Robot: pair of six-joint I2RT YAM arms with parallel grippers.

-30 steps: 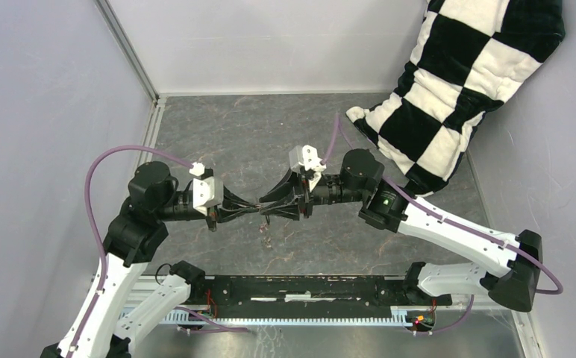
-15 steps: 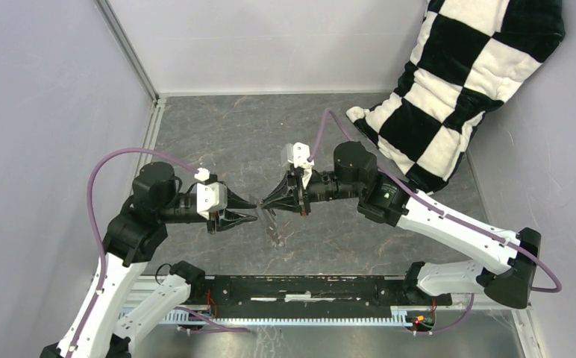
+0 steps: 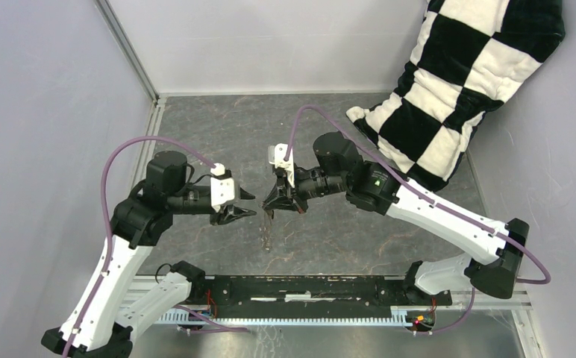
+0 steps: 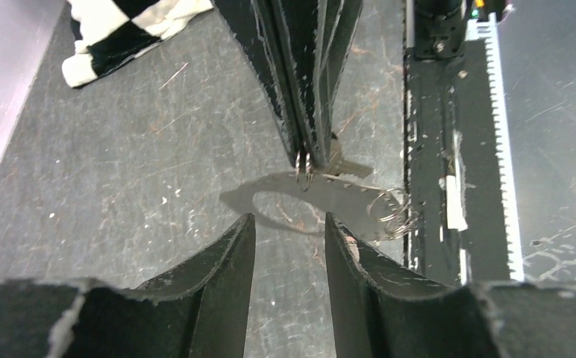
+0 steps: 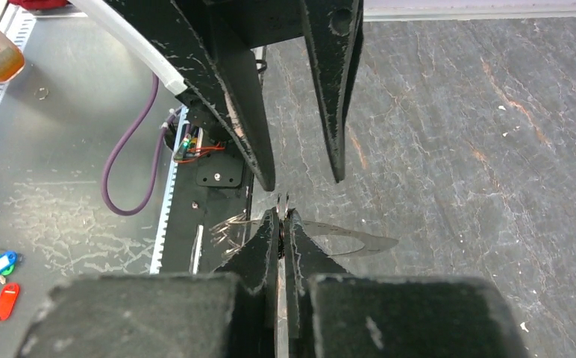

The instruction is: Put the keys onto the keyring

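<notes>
The right gripper [image 3: 271,210] pinched the keyring [image 4: 337,198] tight so it hung free. The left gripper [image 3: 253,204] sat just left of it, half open and empty.

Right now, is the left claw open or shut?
Open: the left gripper has a gap between its fingers, gripping nothing.
</notes>
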